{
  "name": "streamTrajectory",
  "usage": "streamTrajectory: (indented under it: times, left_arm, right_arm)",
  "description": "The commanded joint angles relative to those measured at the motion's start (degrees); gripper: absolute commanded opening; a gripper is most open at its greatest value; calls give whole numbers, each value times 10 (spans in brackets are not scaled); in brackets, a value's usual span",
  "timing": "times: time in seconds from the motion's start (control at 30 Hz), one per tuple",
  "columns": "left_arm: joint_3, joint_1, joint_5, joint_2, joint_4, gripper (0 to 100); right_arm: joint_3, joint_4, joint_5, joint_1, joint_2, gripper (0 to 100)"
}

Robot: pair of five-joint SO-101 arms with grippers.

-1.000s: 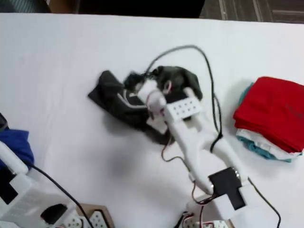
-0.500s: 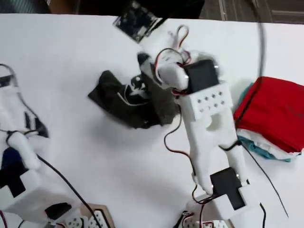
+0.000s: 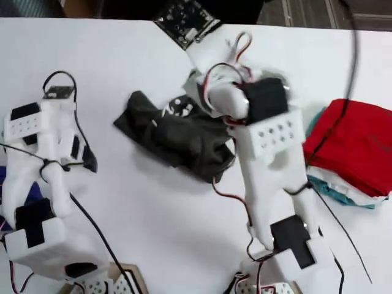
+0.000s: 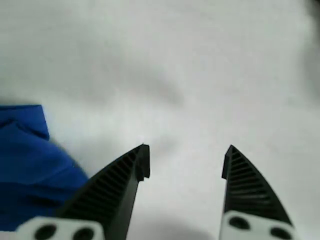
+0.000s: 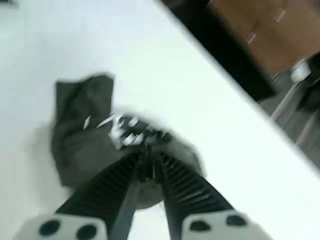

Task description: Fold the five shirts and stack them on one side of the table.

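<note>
A crumpled black shirt (image 3: 177, 135) with a white print lies mid-table. My right gripper (image 3: 193, 81) hangs over its far edge. In the right wrist view this gripper (image 5: 149, 162) is shut, with a bit of the black shirt (image 5: 82, 145) pinched at its tips. At the table's left side, my left gripper (image 3: 82, 156) sits open above bare tabletop. Its open fingers (image 4: 134, 167) hold nothing, and a blue shirt (image 4: 27, 170) lies just beside one finger. A folded stack with a red shirt (image 3: 352, 141) on top sits at the right edge.
White and teal shirts (image 3: 340, 184) lie under the red one in the stack. Cables run from both arm bases across the near part of the white table (image 3: 153, 226). A dark floor and a wooden piece show past the far table edge (image 5: 260, 30).
My right arm lifted off the black shirt and drew back toward the far edge with part of it. The shirt spread out lower. My left arm swung in from the lower left.
</note>
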Motion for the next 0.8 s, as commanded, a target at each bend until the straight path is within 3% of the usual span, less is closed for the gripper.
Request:
streamTrajectory:
  times: [0.0, 0.07, 0.23, 0.37, 0.53, 0.77]
  left_arm:
    - [-31, -67, -3, -33, -7, 260]
    - [-50, -107, -4, -33, -7, 260]
    - [-93, -182, -5, -32, -7, 260]
    - [-102, -217, -12, -31, -7, 260]
    - [-97, -240, -46, -31, -7, 260]
    - [-96, -255, -50, -31, -7, 260]
  right_arm:
    - [76, -4, -30, -18, 27, 133]
    - [120, -10, -29, -47, 50, 173]
    - [200, -44, -3, -165, 90, 111]
    - [244, -108, -2, -189, 123, 105]
    - [266, -178, 0, -160, 196, 105]
    - [216, -239, 54, -2, 244, 105]
